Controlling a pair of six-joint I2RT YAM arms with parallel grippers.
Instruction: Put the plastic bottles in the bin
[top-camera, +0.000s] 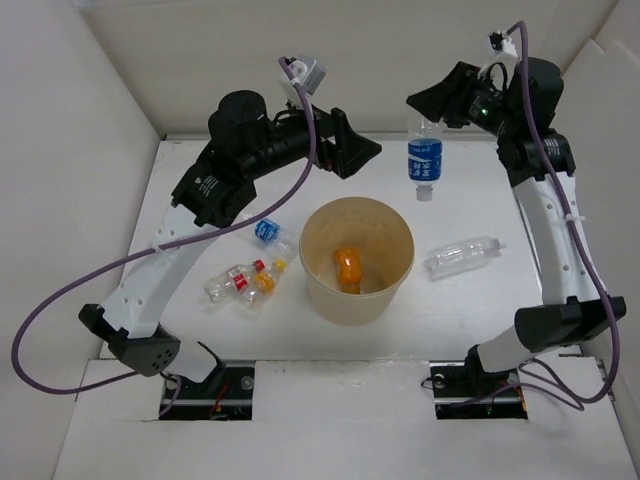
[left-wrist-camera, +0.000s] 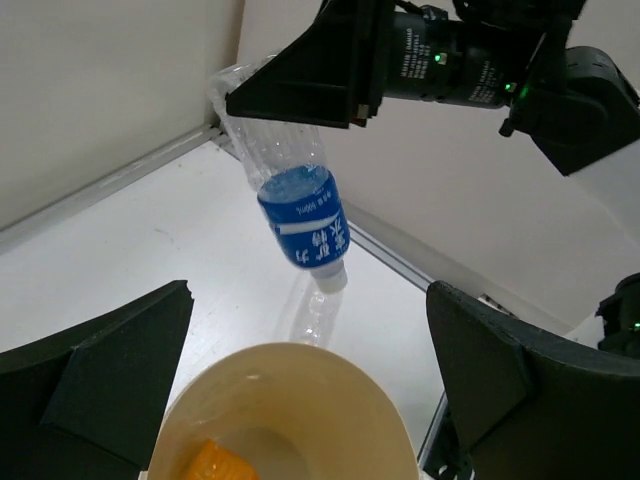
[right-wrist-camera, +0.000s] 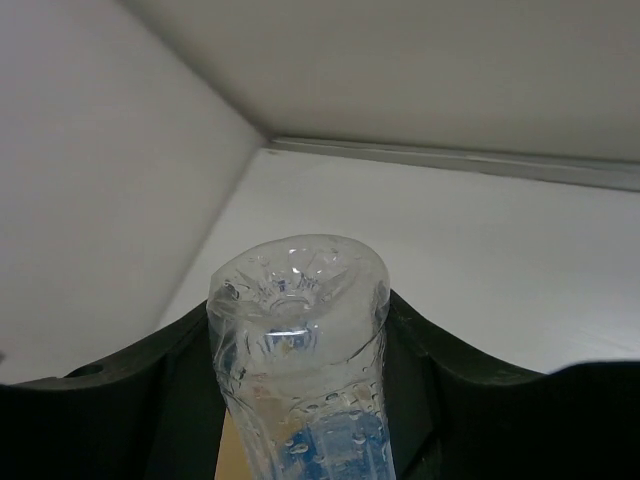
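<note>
The right tool (top-camera: 430, 115) pinches the blue-labelled bottle (top-camera: 425, 160) by its base end. In the right wrist view the dimpled clear bottom stands up between the two dark fingers (right-wrist-camera: 150, 390), which press against its sides. The bottle hangs cap down, slightly tilted, clear of the surface (top-camera: 480, 310). From above, its cap sits near the far right part of the bin's rim. In the left wrist view the cap is above and just past that rim, not inside the bin (top-camera: 355, 305). Whether it is over the opening or a little beyond it cannot be told for sure.

The left tool (top-camera: 352, 150) is spread wide and holds nothing. It hovers above the far left side of the bin, and its own camera looks down between its fingers onto the bin's opening and across to the hanging bottle.

An orange bottle (top-camera: 348, 268) lies on the bin's floor. On the surface left of the bin lie three bottles, close together:
- a blue-labelled bottle (top-camera: 268, 233) nearest the rim
- a red-labelled bottle (top-camera: 228, 282)
- a yellow-labelled bottle (top-camera: 262, 282) touching or just beside the red one

To the right of the bin, apart from it, a clear unlabelled bottle (top-camera: 462, 255) lies on its side, just left of the right tool's arm.
</note>
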